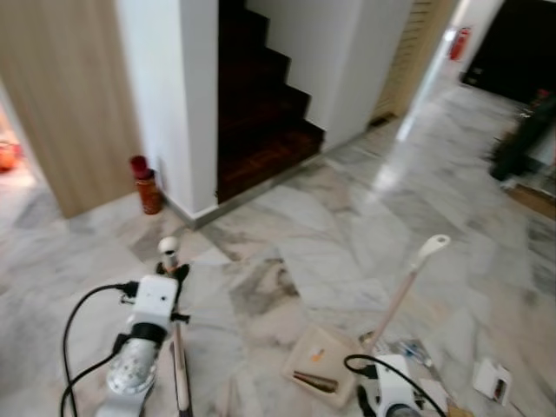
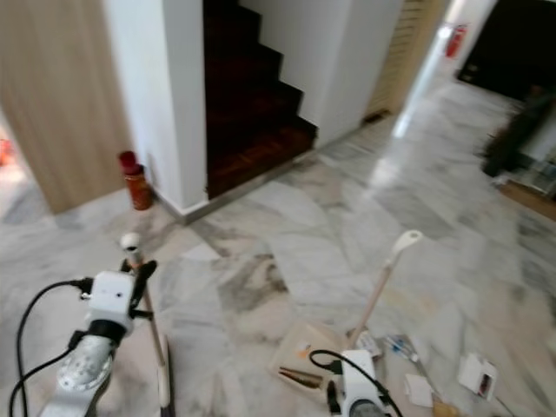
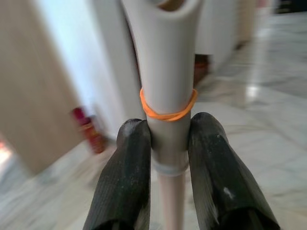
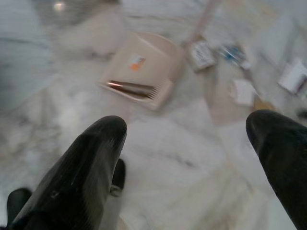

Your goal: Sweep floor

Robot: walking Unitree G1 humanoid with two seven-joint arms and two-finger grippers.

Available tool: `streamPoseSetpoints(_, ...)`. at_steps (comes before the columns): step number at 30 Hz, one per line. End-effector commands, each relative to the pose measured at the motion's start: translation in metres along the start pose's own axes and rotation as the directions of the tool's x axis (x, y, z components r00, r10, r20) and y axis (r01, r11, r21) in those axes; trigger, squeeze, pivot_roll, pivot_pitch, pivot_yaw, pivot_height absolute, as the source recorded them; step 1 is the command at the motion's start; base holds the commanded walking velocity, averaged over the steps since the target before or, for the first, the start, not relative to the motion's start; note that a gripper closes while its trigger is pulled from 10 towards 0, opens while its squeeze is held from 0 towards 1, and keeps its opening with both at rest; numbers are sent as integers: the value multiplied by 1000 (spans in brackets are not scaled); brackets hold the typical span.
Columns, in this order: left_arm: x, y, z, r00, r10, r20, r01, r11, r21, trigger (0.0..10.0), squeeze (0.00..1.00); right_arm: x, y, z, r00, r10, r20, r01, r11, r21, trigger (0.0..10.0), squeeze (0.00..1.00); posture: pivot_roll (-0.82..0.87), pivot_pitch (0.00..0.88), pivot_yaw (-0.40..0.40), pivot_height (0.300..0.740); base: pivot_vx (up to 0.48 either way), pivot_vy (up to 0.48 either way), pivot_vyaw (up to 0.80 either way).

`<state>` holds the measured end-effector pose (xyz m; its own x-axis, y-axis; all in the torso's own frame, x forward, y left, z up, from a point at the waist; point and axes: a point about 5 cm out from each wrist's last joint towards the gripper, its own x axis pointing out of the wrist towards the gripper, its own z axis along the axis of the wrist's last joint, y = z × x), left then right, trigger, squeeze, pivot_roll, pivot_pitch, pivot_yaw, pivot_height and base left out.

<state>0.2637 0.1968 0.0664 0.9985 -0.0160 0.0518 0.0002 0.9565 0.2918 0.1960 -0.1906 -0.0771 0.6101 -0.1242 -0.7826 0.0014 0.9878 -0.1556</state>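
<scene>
So we've got the pale, round-topped broom handle (image 3: 165,72) pinched in our left gripper (image 3: 168,143), and the beige plastic dustpan with its long upright handle (image 1: 321,365) is standing on the grey-veined marble floor (image 1: 347,226) just ahead, over on our right side. Bits of white paper and small wrappers (image 4: 244,91) are lying just past the pan.

Our guess for doing this well: keep the strokes short and low, drag the scraps toward the pan's open lip, and steady the pan with the other arm so it doesn't skate away on that slick marble.

Fingers: the left ones (image 3: 129,182) are clamped snug on both sides of the handle, right below an orange rubber band (image 3: 168,108). Our right gripper (image 4: 187,134) hangs over the floor near the pan, spread wide, holding nothing.
</scene>
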Motion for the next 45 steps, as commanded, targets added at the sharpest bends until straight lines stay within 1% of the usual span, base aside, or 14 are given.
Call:
streamPoseSetpoints(1,3,0,9,999,-10,44,9,1000,12,10000,0,-1,-4,-5,1000,-15,-18,15,1000,0,10000,0,71,0,-87,740,0,379,-763)
streamPoseSetpoints(16,5,0,10,999,-19,43,19,1000,7,10000,0,-1,-6,-5,1000,-26,-15,26,1000,-3,10000,0,71,0,-86,740,0,378,-765)
streamPoseSetpoints(23,4,-3,10,998,-29,47,30,1000,-1,10000,0,1,-4,8,999,-31,33,31,999,17,10000,0,70,0,-87,740,0,0,-766)
streamPoseSetpoints(27,4,-6,10,998,-42,45,43,999,-11,10000,0,3,-4,26,995,-35,91,31,998,45,10000,0,67,0,-88,740,0,0,0)
streamPoseSetpoints(35,4,-6,10,998,-44,45,45,999,-14,10000,0,3,-4,28,995,-35,97,30,998,47,10000,0,67,0,-88,740,0,0,0)
streamPoseSetpoints(37,4,-9,8,998,-53,35,54,998,-20,10000,0,4,-3,40,991,-15,133,2,995,95,10000,0,63,0,-90,740,0,0,0)
streamPoseSetpoints(39,4,-10,7,998,-56,29,57,998,-23,10000,0,5,-2,44,989,-11,148,-6,993,116,10000,0,63,0,-90,740,0,0,0)
streamPoseSetpoints(41,4,-10,6,998,-55,22,55,998,-24,10000,0,5,-2,43,990,-13,140,-3,994,111,10000,0,65,0,-91,740,0,0,0)
streamPoseSetpoints(42,4,-9,5,998,-53,17,53,998,-27,10000,0,5,-1,43,991,-8,135,-9,992,122,10000,0,64,0,-90,740,0,0,-756)
streamPoseSetpoints(45,4,-9,4,999,-51,12,51,998,-30,10000,0,5,0,43,990,-4,138,-12,994,110,10000,0,64,0,-90,740,0,0,-742)
